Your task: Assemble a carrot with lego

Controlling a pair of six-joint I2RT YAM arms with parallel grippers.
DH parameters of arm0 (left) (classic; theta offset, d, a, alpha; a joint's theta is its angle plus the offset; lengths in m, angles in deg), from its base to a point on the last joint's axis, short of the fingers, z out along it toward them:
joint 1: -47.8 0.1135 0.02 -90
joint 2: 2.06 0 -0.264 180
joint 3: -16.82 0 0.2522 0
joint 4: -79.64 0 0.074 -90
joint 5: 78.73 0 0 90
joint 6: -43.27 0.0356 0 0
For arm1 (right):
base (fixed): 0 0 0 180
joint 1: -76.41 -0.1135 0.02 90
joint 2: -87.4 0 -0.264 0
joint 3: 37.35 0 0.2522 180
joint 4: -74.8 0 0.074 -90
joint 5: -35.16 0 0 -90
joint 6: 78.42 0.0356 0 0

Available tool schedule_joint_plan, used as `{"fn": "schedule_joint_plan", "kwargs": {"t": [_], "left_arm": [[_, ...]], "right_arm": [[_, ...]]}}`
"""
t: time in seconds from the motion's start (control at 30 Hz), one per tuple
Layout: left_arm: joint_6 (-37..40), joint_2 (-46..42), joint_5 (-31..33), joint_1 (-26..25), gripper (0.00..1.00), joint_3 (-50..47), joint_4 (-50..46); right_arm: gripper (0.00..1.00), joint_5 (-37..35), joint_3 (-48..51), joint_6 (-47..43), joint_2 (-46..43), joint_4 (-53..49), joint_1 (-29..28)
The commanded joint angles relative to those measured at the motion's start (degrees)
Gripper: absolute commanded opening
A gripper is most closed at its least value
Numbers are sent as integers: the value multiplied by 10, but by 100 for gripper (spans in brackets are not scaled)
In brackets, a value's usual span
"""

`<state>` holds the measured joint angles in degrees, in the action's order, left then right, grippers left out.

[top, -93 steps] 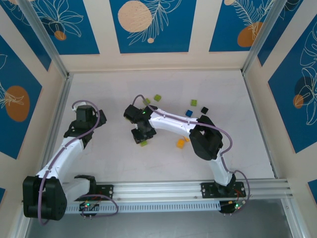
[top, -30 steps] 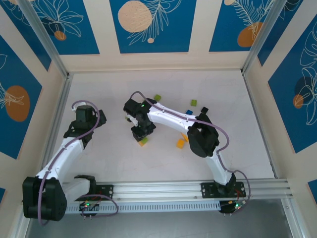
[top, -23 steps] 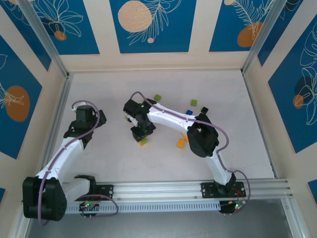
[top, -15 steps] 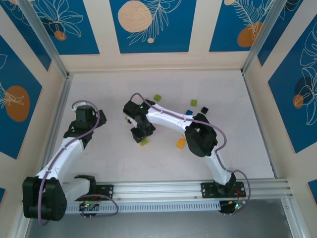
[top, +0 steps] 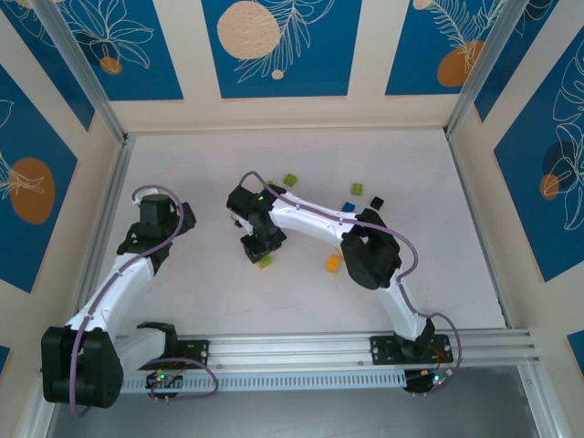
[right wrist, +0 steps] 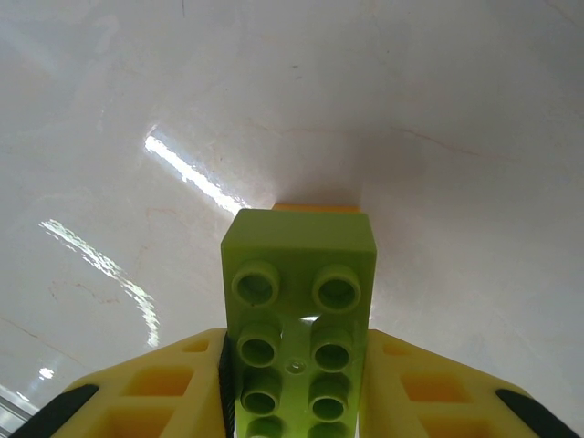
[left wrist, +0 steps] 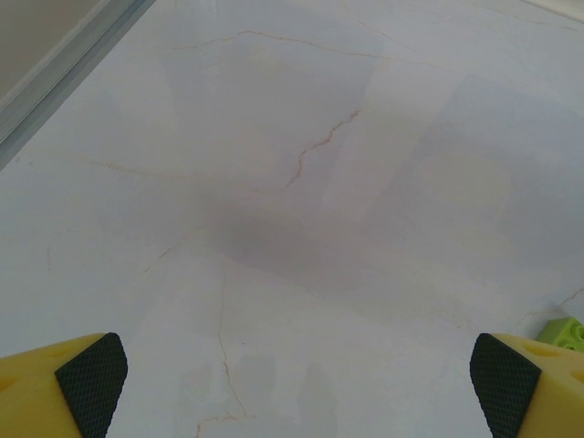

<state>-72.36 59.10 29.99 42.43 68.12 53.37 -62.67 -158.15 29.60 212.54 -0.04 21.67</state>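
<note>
Right gripper (right wrist: 297,388) is clamped on a lime green studded plastic brick (right wrist: 298,301) mid-table, with a sliver of orange plastic brick (right wrist: 315,208) poking out at its far end. Left gripper (left wrist: 292,383) has its jaws wide apart over bare white marble-look table (left wrist: 301,182), pretty close to the aluminium side rail (top: 108,214). Further back lie a loose orange brick (top: 334,263), a tiny black brick (top: 376,201) and a loose green brick (top: 290,180).

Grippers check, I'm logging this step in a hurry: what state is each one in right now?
Left gripper: open, holding nothing.
Right gripper: closed on a lime green lego brick.
</note>
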Motion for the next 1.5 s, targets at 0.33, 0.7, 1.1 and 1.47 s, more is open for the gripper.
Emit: {"fn": "schedule_joint_plan", "kwargs": {"t": [0.33, 0.7, 1.1, 1.47], "left_arm": [[-6, -15, 8, 9, 99, -8, -4], [-6, -15, 9, 9, 99, -9, -2], [-5, -15, 12, 9, 99, -10, -1], [-5, -16, 13, 9, 99, -8, -3]], "right_arm": [[35, 2, 14, -31, 38, -35, -31], [35, -8, -13, -41, 87, -62, -44], [35, -19, -83, -72, 164, -103, -44], [35, 15, -69, -32, 133, -58, -27]]}}
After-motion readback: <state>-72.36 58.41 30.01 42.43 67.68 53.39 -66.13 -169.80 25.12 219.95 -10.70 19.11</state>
